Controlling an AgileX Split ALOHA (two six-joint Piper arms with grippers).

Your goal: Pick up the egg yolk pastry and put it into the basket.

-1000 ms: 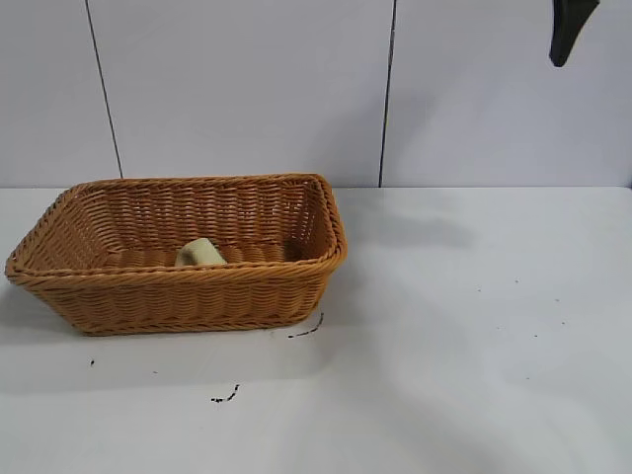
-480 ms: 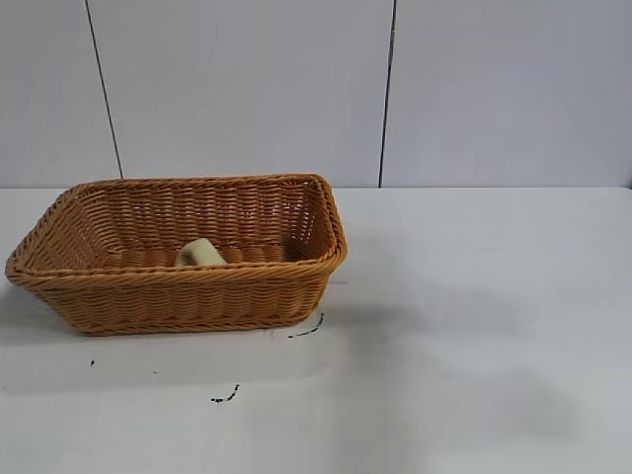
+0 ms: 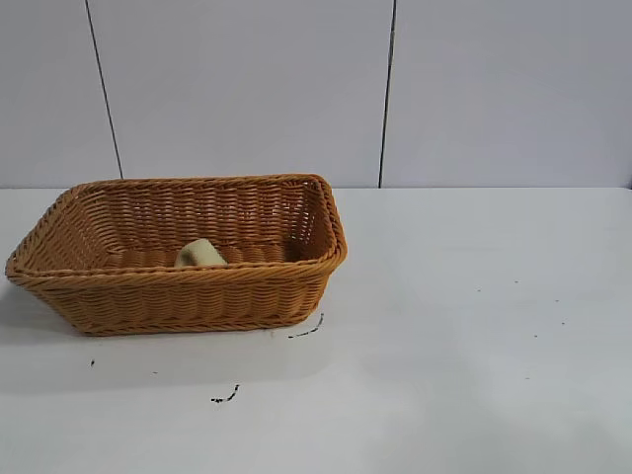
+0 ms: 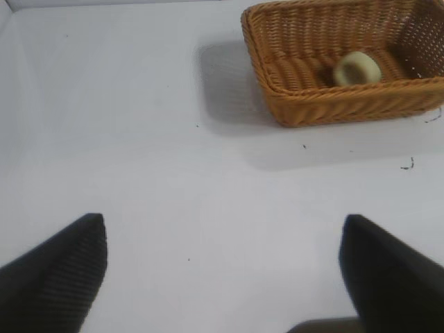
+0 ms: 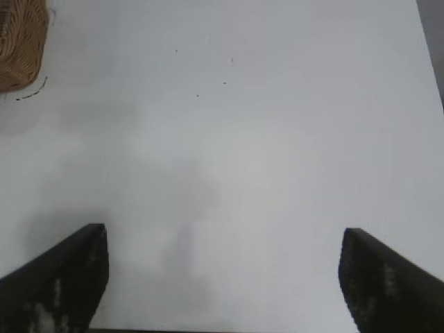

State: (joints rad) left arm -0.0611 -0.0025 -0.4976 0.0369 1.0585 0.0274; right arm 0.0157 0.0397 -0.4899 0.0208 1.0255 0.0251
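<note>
The egg yolk pastry (image 3: 200, 254) lies inside the orange-brown wicker basket (image 3: 178, 296) at the left of the white table. The left wrist view shows the pastry (image 4: 356, 69) on the basket's floor, the basket (image 4: 326, 111) far from that arm. My left gripper (image 4: 223, 239) is open and empty over bare table, well away from the basket. My right gripper (image 5: 223, 243) is open and empty over bare table; a corner of the basket (image 5: 21, 48) shows at the edge of its view. Neither gripper shows in the exterior view.
Small dark marks lie on the table in front of the basket (image 3: 225, 397) and by its near right corner (image 3: 308, 329). A pale panelled wall (image 3: 385, 89) stands behind the table.
One second ago a dark gripper tip showed at the top right of the exterior view; it has left that view. Its shadow on the table has faded. Basket and pastry have not moved.
</note>
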